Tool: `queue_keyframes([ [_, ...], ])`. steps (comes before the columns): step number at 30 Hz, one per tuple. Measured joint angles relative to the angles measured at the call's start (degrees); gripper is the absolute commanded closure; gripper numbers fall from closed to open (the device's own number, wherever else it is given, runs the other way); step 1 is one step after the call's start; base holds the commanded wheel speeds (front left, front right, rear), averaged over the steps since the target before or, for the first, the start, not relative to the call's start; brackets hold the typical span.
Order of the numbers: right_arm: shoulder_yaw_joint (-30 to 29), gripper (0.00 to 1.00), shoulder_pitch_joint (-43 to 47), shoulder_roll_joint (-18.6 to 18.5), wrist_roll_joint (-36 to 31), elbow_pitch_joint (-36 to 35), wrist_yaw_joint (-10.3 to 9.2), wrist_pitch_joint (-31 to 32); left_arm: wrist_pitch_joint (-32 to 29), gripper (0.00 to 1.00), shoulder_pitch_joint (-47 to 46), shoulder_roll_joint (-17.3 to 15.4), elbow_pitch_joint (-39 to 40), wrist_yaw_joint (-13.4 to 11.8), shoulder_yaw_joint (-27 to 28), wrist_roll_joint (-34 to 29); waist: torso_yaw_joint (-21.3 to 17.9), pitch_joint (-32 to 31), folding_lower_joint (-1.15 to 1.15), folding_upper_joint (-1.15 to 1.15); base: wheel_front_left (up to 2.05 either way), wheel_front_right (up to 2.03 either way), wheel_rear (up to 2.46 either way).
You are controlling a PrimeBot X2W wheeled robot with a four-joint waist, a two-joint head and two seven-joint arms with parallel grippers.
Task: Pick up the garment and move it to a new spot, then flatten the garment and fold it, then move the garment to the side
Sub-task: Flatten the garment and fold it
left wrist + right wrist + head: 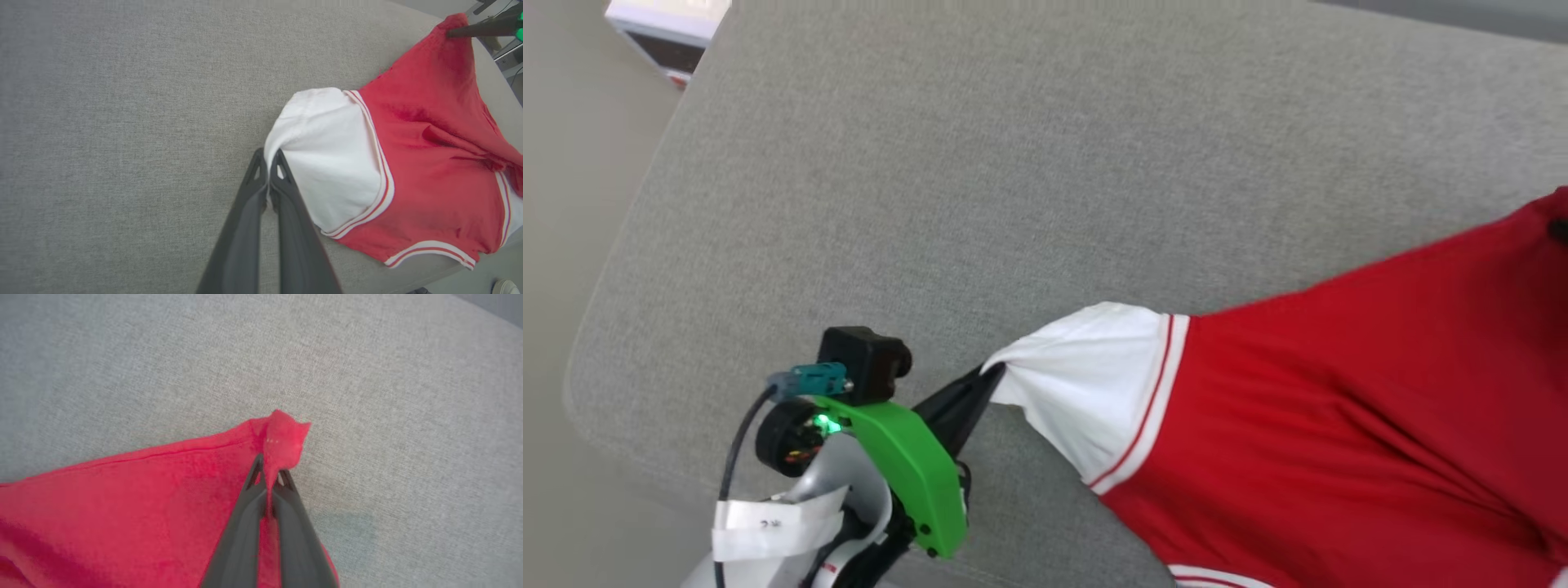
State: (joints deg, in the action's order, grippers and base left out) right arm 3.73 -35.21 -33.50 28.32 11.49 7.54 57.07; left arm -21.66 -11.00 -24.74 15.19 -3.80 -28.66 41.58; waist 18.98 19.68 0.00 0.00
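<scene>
Up close, the left gripper (268, 158) pinches the garment (433, 163) by its sleeve (327, 155), jaws closed; the right wrist view adds the right gripper (269, 469), jaws clamped on a red corner (284, 437).

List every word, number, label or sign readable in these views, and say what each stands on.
White tape label, lower left of the head view: a few dark marks, too small and blurred to read.
White box with a dark panel, top left of the head view: no legible print.
Red jersey garment with white sleeves: no lettering or number shows on the visible fabric.
So no text can be quoted.
</scene>
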Motion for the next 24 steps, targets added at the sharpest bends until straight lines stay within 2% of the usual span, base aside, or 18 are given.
queue_keyframes([
  [11,0.3,1.00,0.7,-0.4,3.8,-3.1,0.01,-12.3,3.5,1.00,-2.0,-3.1,2.4,-3.3,7.2,-1.5,-5.2,-8.7,0.00,0.00,0.00,0.00,0.00],
  [24,-2.7,1.00,8.7,-0.4,6.3,-11.8,0.01,-18.2,6.6,1.00,-2.4,-4.6,9.4,-7.2,13.3,-3.0,-13.1,-16.1,0.00,0.00,0.00,0.00,0.00],
])
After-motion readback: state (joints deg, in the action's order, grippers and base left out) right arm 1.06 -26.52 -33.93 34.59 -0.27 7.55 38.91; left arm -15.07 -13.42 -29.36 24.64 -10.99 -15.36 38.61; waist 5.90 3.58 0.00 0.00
